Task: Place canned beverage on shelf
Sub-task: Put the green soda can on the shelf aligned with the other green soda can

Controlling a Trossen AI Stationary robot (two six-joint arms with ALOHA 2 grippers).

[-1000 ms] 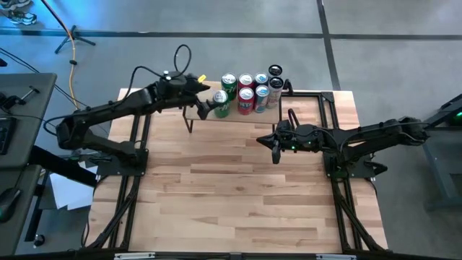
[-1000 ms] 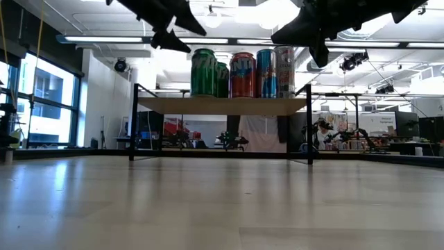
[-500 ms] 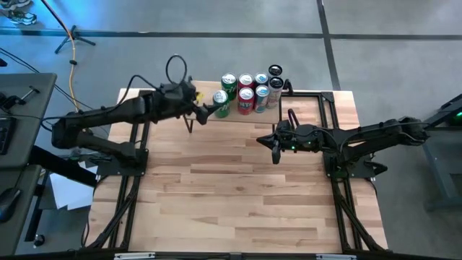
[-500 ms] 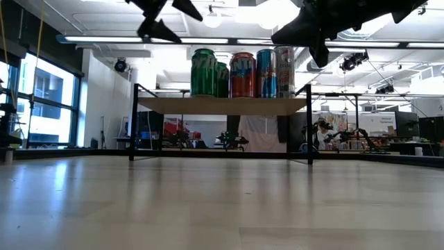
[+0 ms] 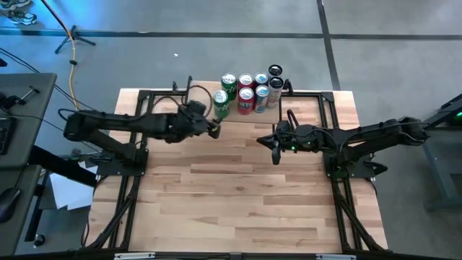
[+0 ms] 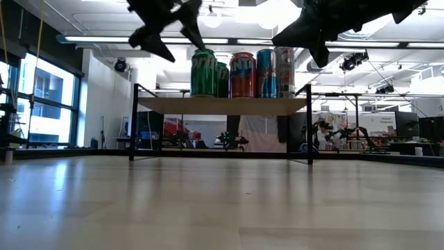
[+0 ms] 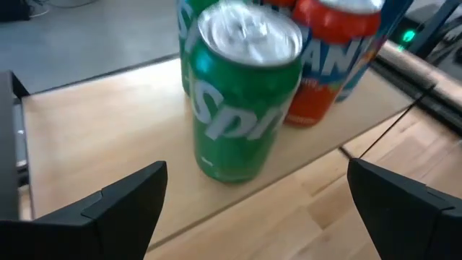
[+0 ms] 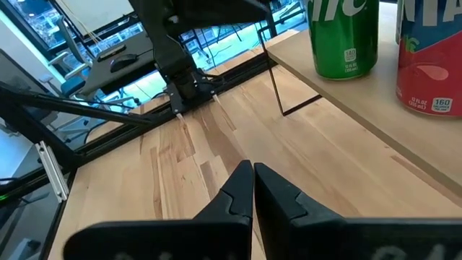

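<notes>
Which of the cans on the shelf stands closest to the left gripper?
The green Sprite can at the front left end of the cluster on the shelf; the open left gripper is beside it, while the orange can and the rest stand beyond.

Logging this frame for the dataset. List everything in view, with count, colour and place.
Shelf: one, light wood on black legs, far edge of the table.
Soda cans: eight on the shelf; two green, with the front green Sprite can nearest the left gripper; two red; four more to their right, two blue.
Table: one, light wood.
Left gripper: open, facing the Sprite can.
Right gripper: shut, hovering over the table right of centre.
</notes>
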